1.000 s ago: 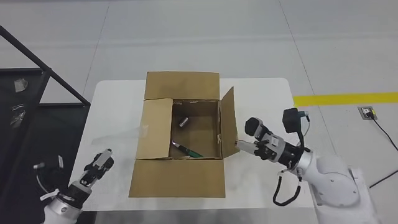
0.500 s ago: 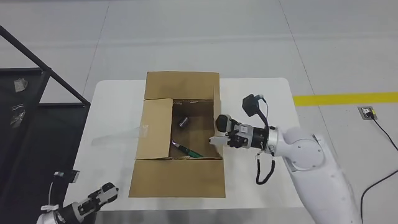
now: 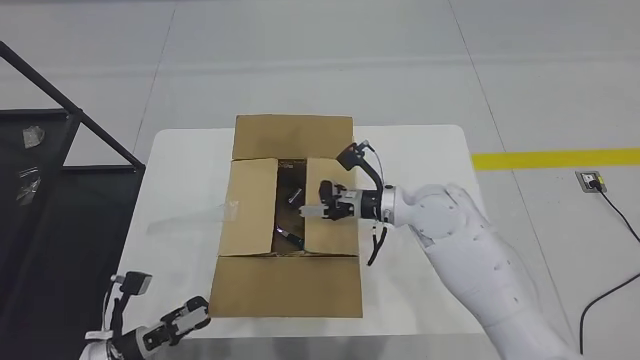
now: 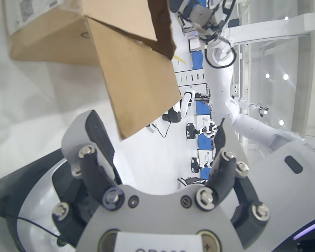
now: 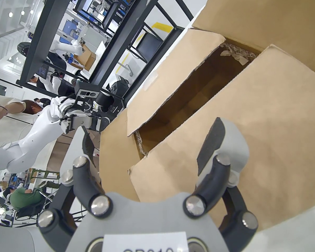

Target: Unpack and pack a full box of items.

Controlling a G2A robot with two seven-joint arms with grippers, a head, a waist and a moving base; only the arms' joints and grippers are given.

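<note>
The cardboard box [image 3: 285,285] stands in the middle of the white table [image 3: 180,180] with its far and near flaps spread out and its left flap folded in over the left part of the opening. Its right flap [image 3: 335,235] lies folded over the right half of the opening. My right gripper [image 3: 325,208] is open, with its fingers resting against the top of that flap [image 5: 225,111]. A small dark item [image 3: 293,197] and a thin green item [image 3: 290,237] lie in the uncovered gap between the left and right flaps. My left gripper [image 3: 195,312] is open and holds nothing, low at the table's near left corner, facing the box's corner [image 4: 136,79].
A black rack [image 3: 40,190] stands beside the table on the left. A faint clear strip [image 3: 185,220] lies on the table left of the box. Bare tabletop shows on both sides of the box.
My right gripper has moved left from beside the box to over it, folding the right flap down over the opening. My left gripper has drawn back toward the table's near left corner.
</note>
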